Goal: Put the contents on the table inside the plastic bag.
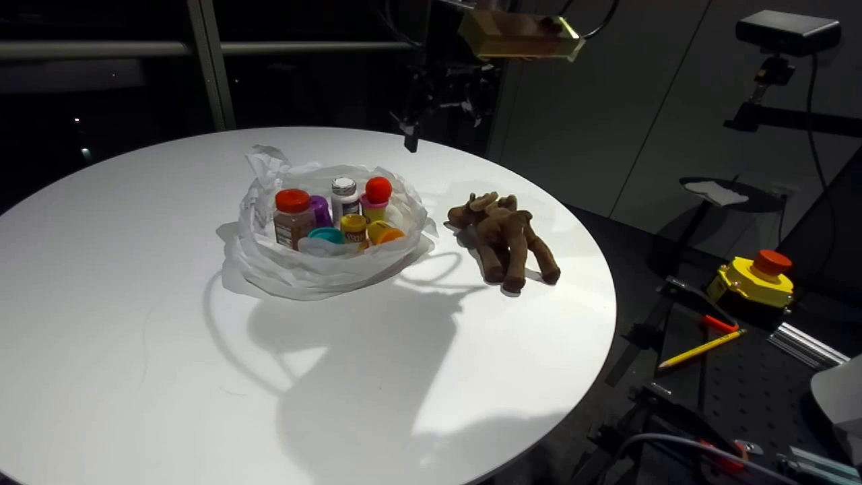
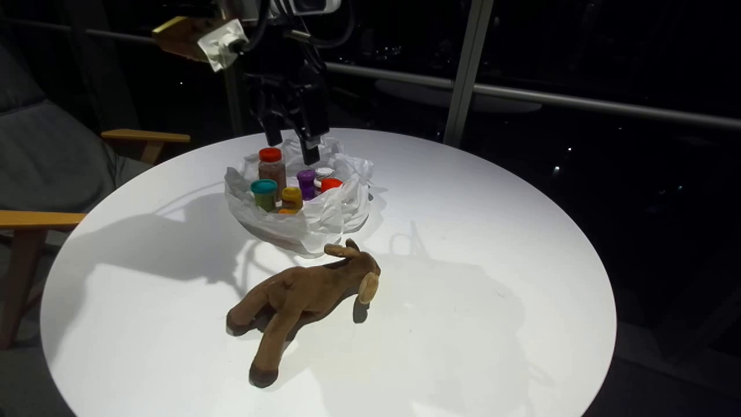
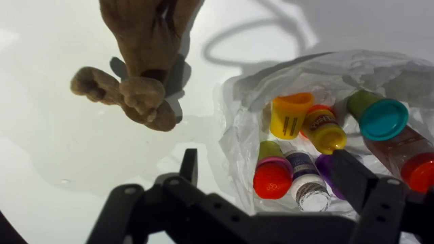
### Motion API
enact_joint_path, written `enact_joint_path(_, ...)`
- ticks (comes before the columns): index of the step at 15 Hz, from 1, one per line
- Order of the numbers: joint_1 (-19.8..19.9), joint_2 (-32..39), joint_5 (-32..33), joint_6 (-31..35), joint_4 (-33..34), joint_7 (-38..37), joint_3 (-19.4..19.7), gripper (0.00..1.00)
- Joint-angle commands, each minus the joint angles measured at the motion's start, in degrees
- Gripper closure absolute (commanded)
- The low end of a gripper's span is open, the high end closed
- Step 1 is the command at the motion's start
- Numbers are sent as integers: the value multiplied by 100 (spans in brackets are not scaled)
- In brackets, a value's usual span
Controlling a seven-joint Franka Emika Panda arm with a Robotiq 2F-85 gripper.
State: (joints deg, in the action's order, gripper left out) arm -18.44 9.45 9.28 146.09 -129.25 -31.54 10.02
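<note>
Wide-spread fingers (image 3: 352, 179) are gripping nothing. Below them, the plastic bag (image 1: 323, 271) is holding containers (image 1: 353, 230); the plush toy (image 2: 312, 288) is lying apart.

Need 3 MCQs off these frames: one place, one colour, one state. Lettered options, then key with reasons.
1. Where is the brown plush toy?
A) On the table, outside the plastic bag
B) Inside the bag
C) Under the bag

2. What colour is the lid of the large jar?
A) Green
B) White
C) Red

3. How do the fingers stand?
A) Shut, empty
B) Open, holding nothing
C) Shut on the toy

Key:
1: A, since the wrist view shows a gap of bare white between toy and bag.
2: C, since the lid shows red in all three views.
3: B, since the wrist view shows them well apart with nothing gripped.
</note>
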Motion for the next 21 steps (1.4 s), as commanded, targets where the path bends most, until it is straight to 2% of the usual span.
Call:
enact_joint_path(1, 515, -214, 284, -135, -400, 15, -360, 0)
enact_joint_path(3, 782, 14, 127, 97, -475, 235, -455, 0)
enact_joint_path(5, 937, 277, 337, 345, -473, 13, -378, 0)
enact_joint_path(7, 1065, 519, 231, 306, -410, 107, -340, 0)
enact_joint_path(11, 1226, 787, 98, -34, -390, 400, -347, 0)
enact_joint_path(15, 1427, 1108, -255, -472, -266, 1099, -493, 0)
enact_joint_path(17, 1498, 1185, -396, -557, -228, 1282, -513, 27)
enact_joint_path(21, 1558, 1025, -446, -336, -339, 1354, -433, 62)
